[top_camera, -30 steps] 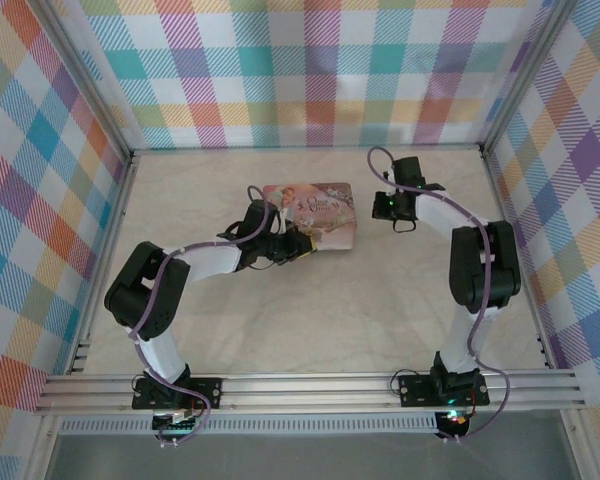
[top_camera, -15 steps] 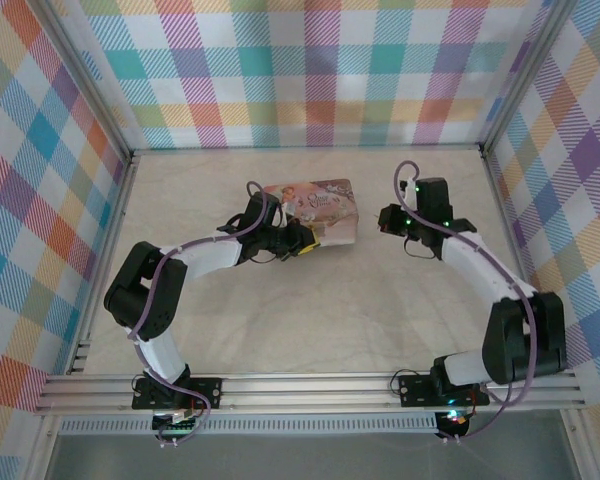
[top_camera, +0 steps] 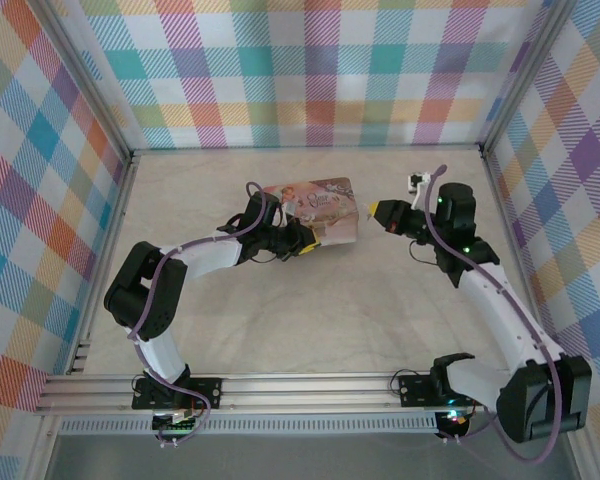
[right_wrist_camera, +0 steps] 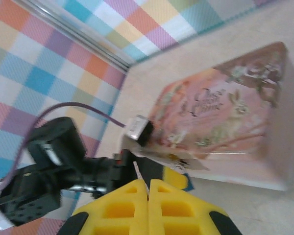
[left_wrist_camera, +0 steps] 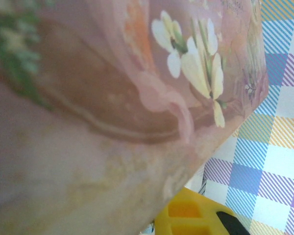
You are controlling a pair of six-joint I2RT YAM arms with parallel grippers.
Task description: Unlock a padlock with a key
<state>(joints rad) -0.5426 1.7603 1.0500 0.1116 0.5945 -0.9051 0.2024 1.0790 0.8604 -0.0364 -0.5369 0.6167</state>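
Soft, even light comes from overhead. The pale surface [top_camera: 320, 310] is bright, with faint shadows beneath the arms [top_camera: 500, 300]. The top view is crisp. At the left wrist the pink tin [left_wrist_camera: 88, 122] is a close blur. The right wrist view is smeared, worst at lower left, but the right hand [right_wrist_camera: 147, 185] at the bottom edge is sharp.

Twin white-and-black arms
Left arm [top_camera: 205, 262], right arm [top_camera: 495, 300]: white links, black joints, purple cables [right_wrist_camera: 73, 105]; right gripper [right_wrist_camera: 148, 184] has yellow recessed fingers [right_wrist_camera: 117, 209].
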